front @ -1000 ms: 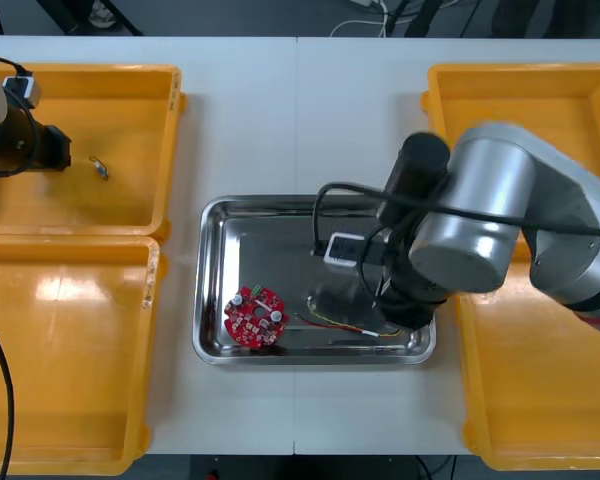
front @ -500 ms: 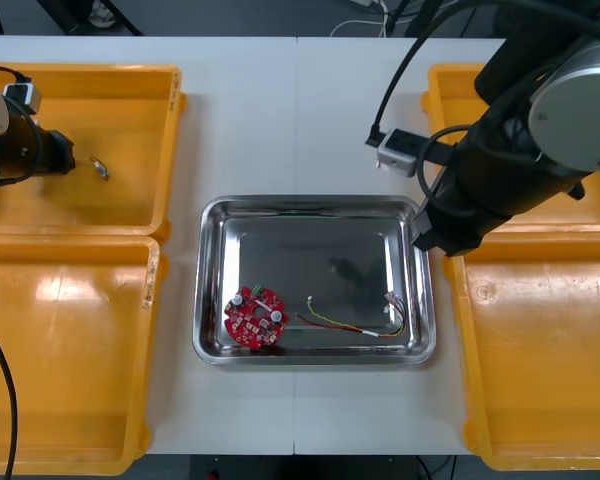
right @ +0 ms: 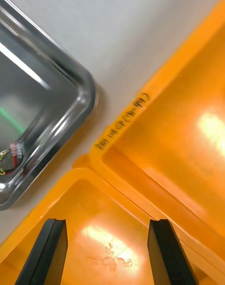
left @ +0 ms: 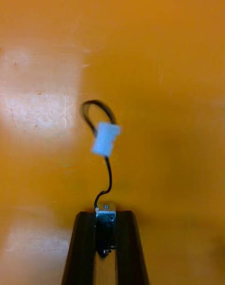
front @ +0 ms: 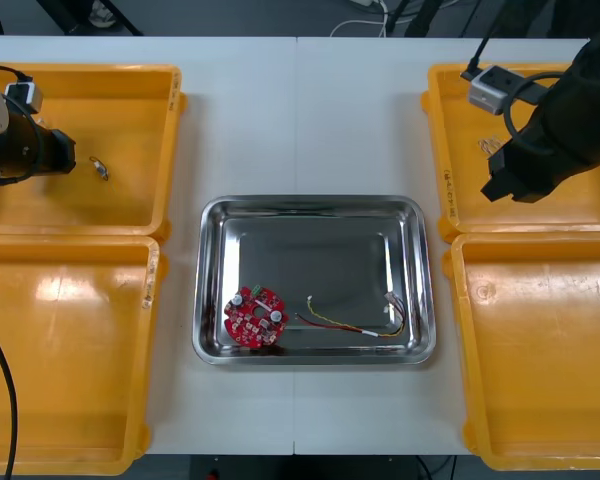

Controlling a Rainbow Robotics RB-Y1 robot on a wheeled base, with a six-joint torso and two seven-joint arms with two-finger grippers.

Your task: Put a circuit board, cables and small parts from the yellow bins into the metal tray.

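Well, the left gripper [left: 106, 218] is over the floor of the far left yellow bin [front: 130, 78], and its 2 black fingers [left: 83, 247] are pinched narrow on the thin black cable [left: 109, 177]. The cable's small metal end sits right between the fingertips, and from there the wire runs away from them to a white plastic connector [left: 105, 139] and a little loop beyond it, seen against the bin floor; whether the loop rests on that floor I cannot tell. The right gripper [right: 107, 224] hangs with its jaws wide and nothing between them, above the spot where the rims of the far right yellow bin [front: 450, 80] and the near right yellow bin [front: 458, 350] meet. A rounded corner of the shiny metal tray [front: 310, 203] lies off to one side of it, across a strip of light table [front: 300, 120]. In the tray, which sits between the bins, the round red circuit board [front: 254, 318] lies near the near left corner. The thin red and yellow cable [front: 348, 323] stretches beside the board along the near wall, apart from it and well apart from both grippers. What looks like a small twisted cable lies in the far right yellow bin, close by the right arm
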